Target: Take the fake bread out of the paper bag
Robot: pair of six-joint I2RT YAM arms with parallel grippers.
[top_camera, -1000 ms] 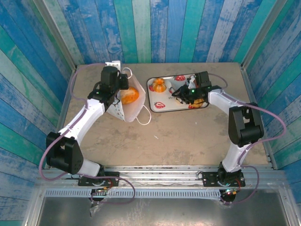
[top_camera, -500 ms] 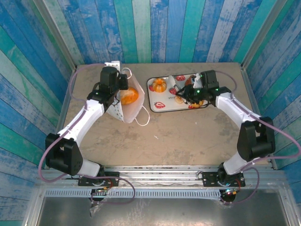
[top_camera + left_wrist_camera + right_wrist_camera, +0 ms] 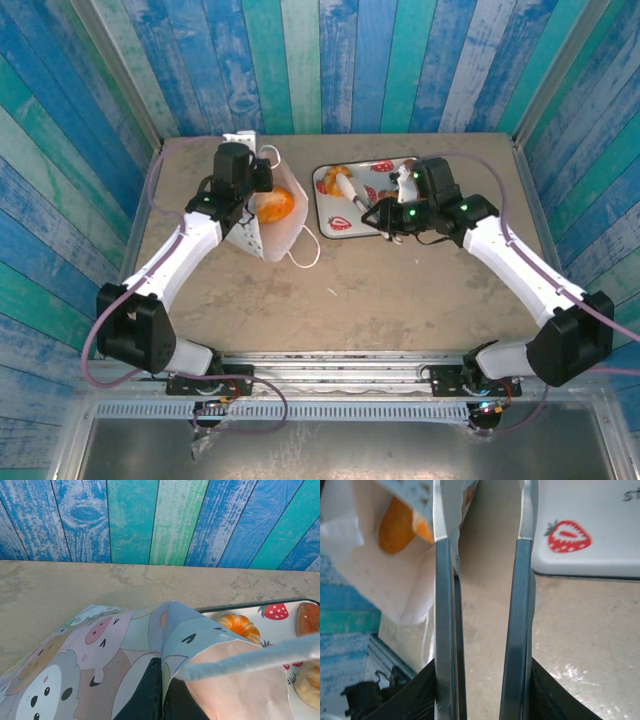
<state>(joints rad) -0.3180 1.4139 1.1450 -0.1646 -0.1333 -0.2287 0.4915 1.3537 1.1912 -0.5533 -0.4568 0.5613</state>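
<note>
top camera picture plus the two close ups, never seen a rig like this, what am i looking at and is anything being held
Two robot arms are bolted to the near edge of a table. The overhead picture looks down from behind them. The other two come from a small camera on each wrist.

On the table are a white paper bag with orange fake bread inside, and a strawberry-print tray carrying more pastries.

The left gripper is pinched shut on the bag's rim, whose outside has an animal print. The right gripper is part open and holds a pair of tongs. Bare table shows between the tongs' arms, with the bag on one side and the tray on the other.
</note>
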